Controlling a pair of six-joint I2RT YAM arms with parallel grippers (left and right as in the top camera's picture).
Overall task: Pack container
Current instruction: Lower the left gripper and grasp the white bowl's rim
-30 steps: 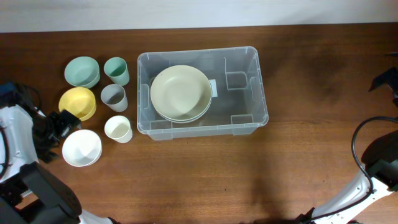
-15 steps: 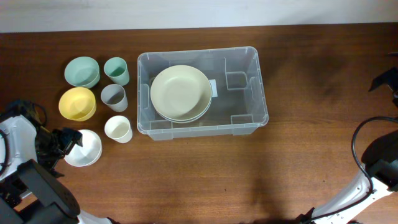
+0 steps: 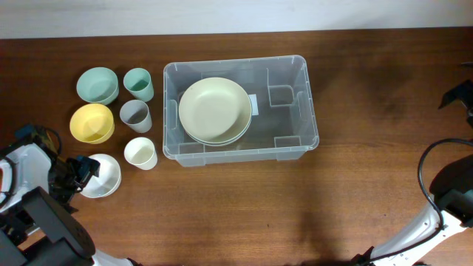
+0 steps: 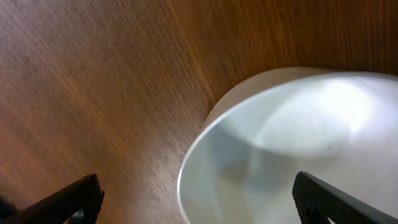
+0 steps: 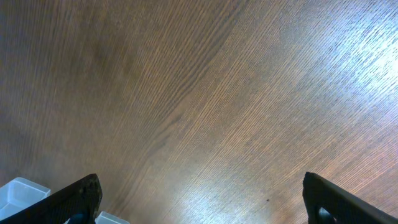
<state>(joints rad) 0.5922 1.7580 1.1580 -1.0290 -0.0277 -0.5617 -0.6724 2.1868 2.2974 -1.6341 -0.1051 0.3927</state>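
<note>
white label [image 3: 254,104] on container [image 3: 313,111], text unreadable

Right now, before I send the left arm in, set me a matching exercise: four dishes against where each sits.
1 yellow bowl
2 grey cup
3 white bowl
4 stacked pale dishes

A inside the container
B beside the left fingers
C between green cup and cream cup
D between mint bowl and white bowl

Pairs: 1-D, 2-C, 3-B, 4-A
</note>
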